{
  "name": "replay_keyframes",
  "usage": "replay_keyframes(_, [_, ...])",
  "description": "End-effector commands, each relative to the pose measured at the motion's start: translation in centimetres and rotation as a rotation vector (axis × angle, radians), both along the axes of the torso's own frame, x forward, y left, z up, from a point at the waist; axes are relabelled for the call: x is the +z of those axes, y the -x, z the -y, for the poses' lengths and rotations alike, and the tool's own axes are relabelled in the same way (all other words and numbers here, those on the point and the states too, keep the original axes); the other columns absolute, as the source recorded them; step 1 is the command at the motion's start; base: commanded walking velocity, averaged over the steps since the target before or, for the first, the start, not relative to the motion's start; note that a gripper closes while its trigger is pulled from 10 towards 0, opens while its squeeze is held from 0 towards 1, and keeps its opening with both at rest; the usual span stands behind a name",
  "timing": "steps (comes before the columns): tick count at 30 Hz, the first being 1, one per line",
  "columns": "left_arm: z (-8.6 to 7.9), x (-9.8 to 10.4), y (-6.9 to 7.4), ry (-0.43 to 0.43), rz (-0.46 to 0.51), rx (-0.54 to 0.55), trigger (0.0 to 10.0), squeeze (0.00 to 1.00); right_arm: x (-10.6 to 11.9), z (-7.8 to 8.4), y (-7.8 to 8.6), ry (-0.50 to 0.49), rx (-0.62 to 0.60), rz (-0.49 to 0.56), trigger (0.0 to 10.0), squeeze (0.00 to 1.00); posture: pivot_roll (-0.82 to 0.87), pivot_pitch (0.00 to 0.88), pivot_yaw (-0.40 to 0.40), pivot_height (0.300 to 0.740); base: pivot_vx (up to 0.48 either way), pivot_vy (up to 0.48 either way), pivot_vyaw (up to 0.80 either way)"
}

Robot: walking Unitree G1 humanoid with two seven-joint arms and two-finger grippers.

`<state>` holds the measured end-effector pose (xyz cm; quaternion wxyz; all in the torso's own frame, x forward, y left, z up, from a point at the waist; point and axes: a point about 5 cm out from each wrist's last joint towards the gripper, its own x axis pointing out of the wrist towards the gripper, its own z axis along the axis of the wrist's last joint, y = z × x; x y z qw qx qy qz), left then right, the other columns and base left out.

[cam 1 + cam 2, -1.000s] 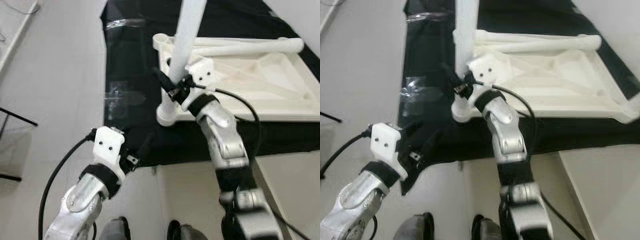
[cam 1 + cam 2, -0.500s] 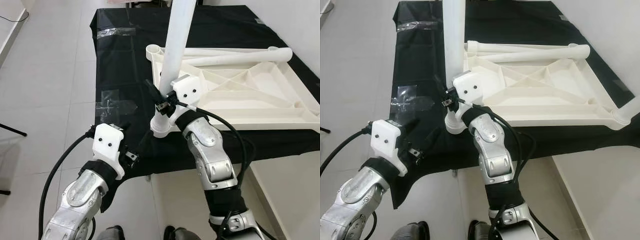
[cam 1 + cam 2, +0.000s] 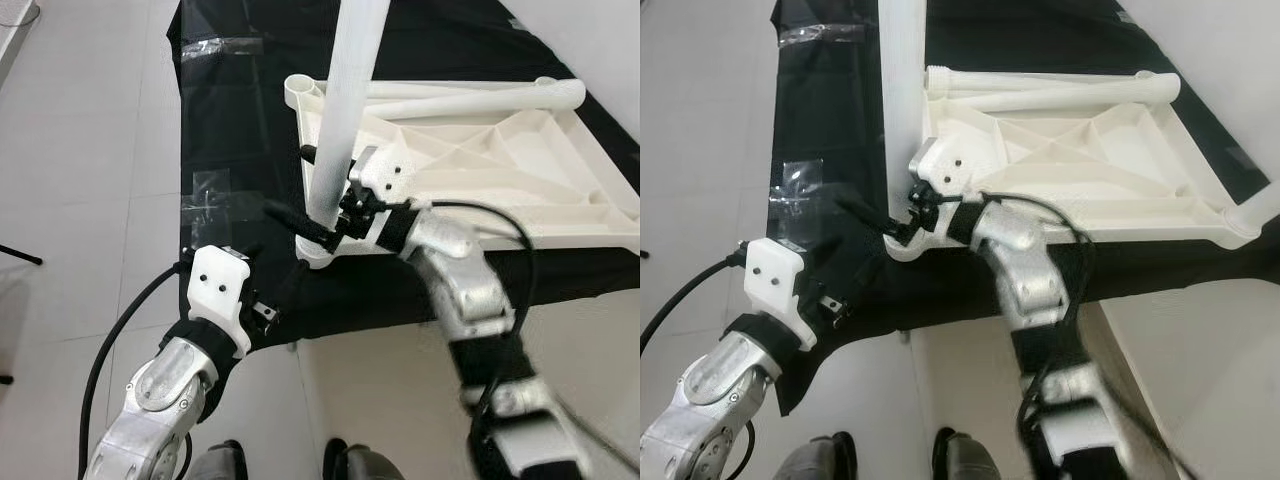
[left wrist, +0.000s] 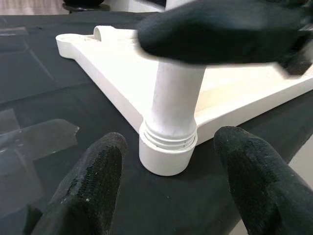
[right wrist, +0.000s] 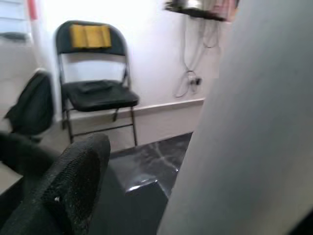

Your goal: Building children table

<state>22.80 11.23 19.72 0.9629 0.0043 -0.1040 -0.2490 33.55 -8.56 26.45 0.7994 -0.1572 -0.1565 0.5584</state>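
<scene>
A white plastic tabletop point(image 3: 490, 160) lies upside down, ribbed underside up, on a black cloth point(image 3: 240, 130) spread over a table point(image 3: 90, 150). One white leg point(image 3: 345, 100) stands upright in the socket at the tabletop's near left corner. A second white leg point(image 3: 470, 98) lies flat along the tabletop's far edge.

Right gripper point(image 3: 318, 205): at the lower part of the upright leg, just above the corner socket, black fingers on either side of the tube. Clamped or merely alongside: cannot tell.

Left gripper point(image 4: 168, 183): low over the cloth's near edge, just short of the same corner, aimed at the socket. Its fingers point(image 4: 93, 181) are spread apart, nothing between them.

Clear tape patches point(image 3: 210, 195) sit on the cloth near its left edge.
</scene>
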Motion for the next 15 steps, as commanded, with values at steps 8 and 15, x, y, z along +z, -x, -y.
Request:
replay_keyframes(8, [0.1, -0.1, 0.4, -0.003, -0.004, -0.010, 10.0, 0.00, 1.3, -1.3, -1.4, 0.088, 0.232, -0.021, 0.0, 0.00, 0.15, 0.265, -0.093, 0.740, 0.000, 0.000, 0.00])
replay_keyframes(15, [-0.1, -0.1, 0.4, -0.010, -0.006, -0.008, 10.0, 0.00, 1.4, -1.0, -1.6, 0.108, 0.276, -0.035, 0.0, 0.00, 0.15, 0.267, -0.099, 0.740, 0.000, 0.000, 0.00])
